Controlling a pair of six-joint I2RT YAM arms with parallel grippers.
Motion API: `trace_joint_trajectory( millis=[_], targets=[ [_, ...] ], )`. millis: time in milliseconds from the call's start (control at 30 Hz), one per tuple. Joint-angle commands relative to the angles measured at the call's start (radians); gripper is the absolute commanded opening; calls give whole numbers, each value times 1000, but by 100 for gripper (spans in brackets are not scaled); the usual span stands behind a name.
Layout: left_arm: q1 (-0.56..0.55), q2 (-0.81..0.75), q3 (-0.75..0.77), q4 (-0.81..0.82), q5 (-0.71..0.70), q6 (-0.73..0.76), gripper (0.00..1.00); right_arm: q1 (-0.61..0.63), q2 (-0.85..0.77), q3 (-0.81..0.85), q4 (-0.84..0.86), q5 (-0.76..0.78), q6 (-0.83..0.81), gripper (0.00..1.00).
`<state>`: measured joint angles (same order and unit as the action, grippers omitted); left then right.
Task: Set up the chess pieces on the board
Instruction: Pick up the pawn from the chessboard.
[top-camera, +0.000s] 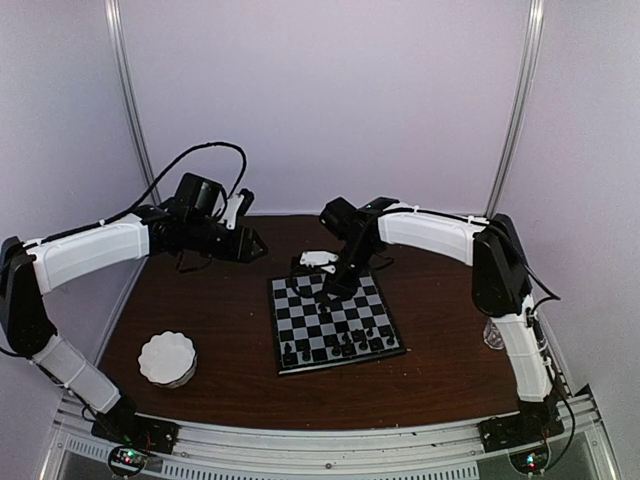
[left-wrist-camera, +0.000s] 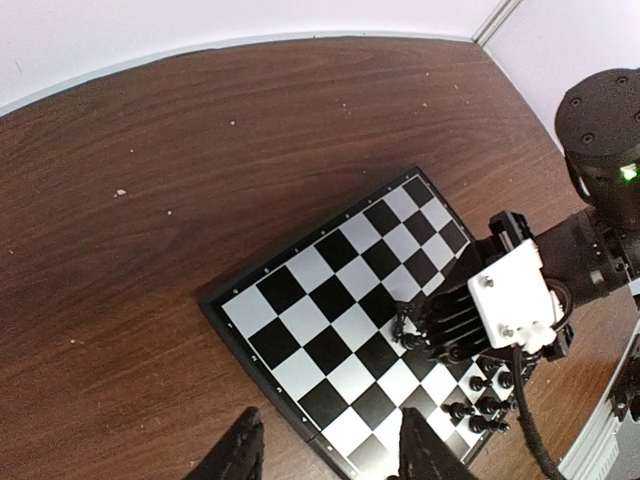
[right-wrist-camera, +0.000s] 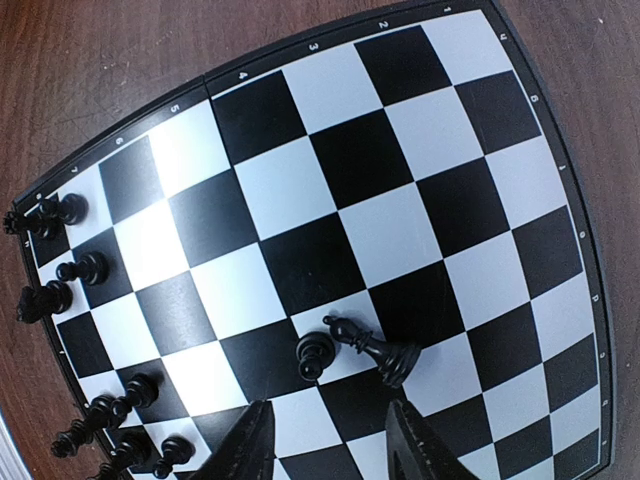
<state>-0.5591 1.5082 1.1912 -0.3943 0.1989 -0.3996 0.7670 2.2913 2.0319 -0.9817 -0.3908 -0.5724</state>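
The board (top-camera: 300, 325) lies at mid-table, also in the left wrist view (left-wrist-camera: 300, 300) and the right wrist view (right-wrist-camera: 330, 180). Several black chess pieces (top-camera: 350, 343) stand along its near edge, shown too at the left edge of the right wrist view (right-wrist-camera: 75, 268). My right gripper (top-camera: 333, 290) hovers low over the board, open and empty (right-wrist-camera: 325, 450). Just ahead of its fingers (right-wrist-camera: 245, 445), a pawn (right-wrist-camera: 313, 352) stands beside a bishop (right-wrist-camera: 378, 350) lying on its side. My left gripper (top-camera: 250, 245) is open and empty (left-wrist-camera: 330, 455), raised above the table left of the board's far corner.
A round white scalloped dish (top-camera: 167, 358) sits at the near left. A small clear object (top-camera: 493, 335) stands by the right arm at the table's right edge. White walls and metal posts close in the back and sides.
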Motion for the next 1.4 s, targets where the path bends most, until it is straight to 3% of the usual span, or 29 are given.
trace_joint_trajectory(
  millis=[0, 533, 900, 1200, 1367],
  targets=[
    [5, -26, 2, 36, 30, -18, 47, 11, 27, 50, -43, 26, 5, 40],
    [14, -37, -1, 35, 42, -18, 47, 20, 80, 87, -48, 19, 10, 34],
    [24, -40, -1, 34, 50, -16, 48, 23, 103, 113, -58, 11, 14, 19],
    [28, -40, -1, 34, 61, -16, 48, 27, 106, 112, -63, 6, 11, 17],
    [27, -45, -1, 34, 61, -13, 48, 32, 108, 118, -63, 4, 11, 12]
  ],
)
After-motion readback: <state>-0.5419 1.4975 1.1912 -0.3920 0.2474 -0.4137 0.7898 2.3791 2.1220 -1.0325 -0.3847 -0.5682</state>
